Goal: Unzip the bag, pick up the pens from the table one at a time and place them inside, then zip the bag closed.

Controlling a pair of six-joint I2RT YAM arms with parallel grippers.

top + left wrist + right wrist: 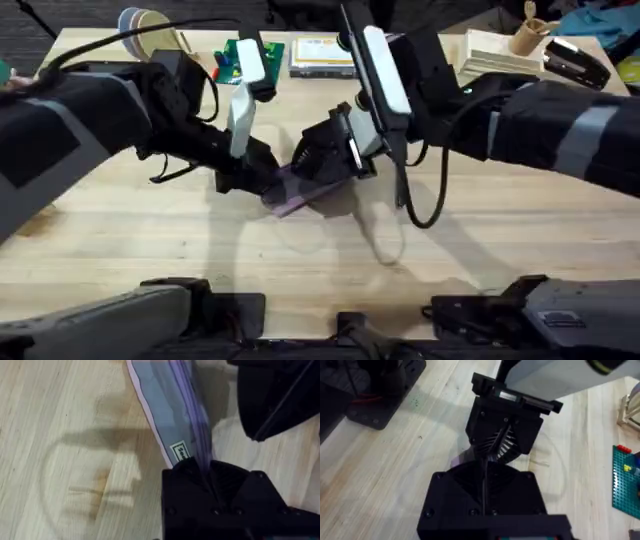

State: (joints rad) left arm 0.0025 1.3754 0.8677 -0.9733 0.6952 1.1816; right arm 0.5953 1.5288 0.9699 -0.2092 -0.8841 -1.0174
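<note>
The lavender bag [298, 196] hangs between the two grippers just above the middle of the table [120, 240]. My left gripper [268, 185] is shut on the bag's left end. In the left wrist view the bag [170, 415] stretches away from that gripper [205, 466], with a small label near the fingers. My right gripper [320, 165] is close beside the left one, near the same end of the bag. In the right wrist view its fingers [484, 467] are pressed together, with a sliver of the purple bag [461, 456] beside them. The two grippers face each other closely. The pens are out of view.
Along the table's far edge stand a wooden rack of plates, a green brick plate [232, 55], a clear box with a yellow label [320, 52], wooden pieces [500, 55] and a black stapler [575, 60]. The near half of the table is bare wood.
</note>
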